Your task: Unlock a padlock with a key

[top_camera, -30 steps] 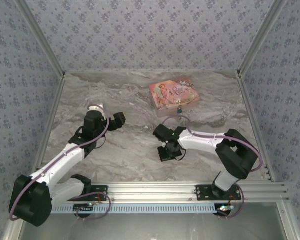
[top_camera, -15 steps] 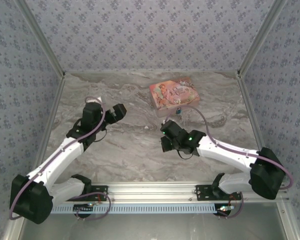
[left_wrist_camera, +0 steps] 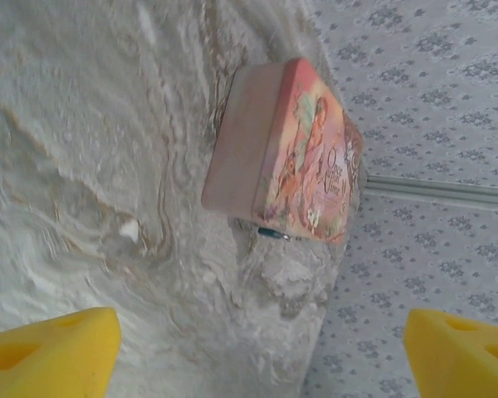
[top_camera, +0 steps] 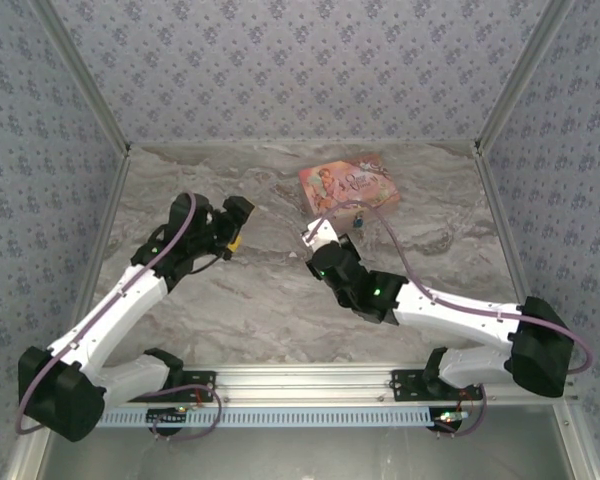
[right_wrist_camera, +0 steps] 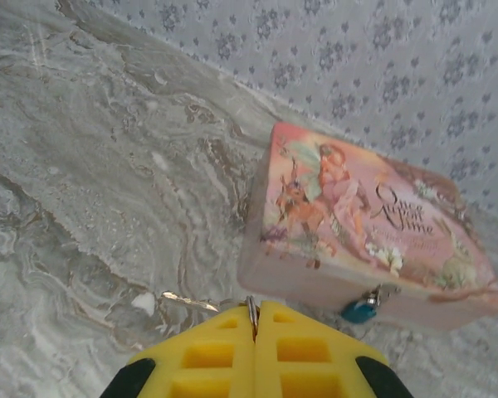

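The tiny blue padlock (right_wrist_camera: 361, 311) hangs by its thin silvery shackle from the clasp on the front of the pink illustrated box (right_wrist_camera: 361, 220). It is also the blue speck in the top view (top_camera: 358, 219) and in the left wrist view (left_wrist_camera: 270, 234). My right gripper (right_wrist_camera: 256, 319) is shut on a metal ring, and the small silver key (right_wrist_camera: 187, 300) sticks out to its left above the table. This gripper (top_camera: 316, 238) hovers just left of the box's near corner. My left gripper (left_wrist_camera: 257, 348) is open, its yellow fingers (left_wrist_camera: 50, 356) wide apart, facing the box from the left (top_camera: 235, 225).
The pink box (top_camera: 348, 185) lies at the back right of the marbled table (top_camera: 240, 300). Patterned walls and metal frame rails close in the table on three sides. Purple cables run along both arms.
My right arm has stretched forward and turned, carrying the key from mid-table up to the box's near corner. My left gripper has swung slightly forward and turned toward the box.
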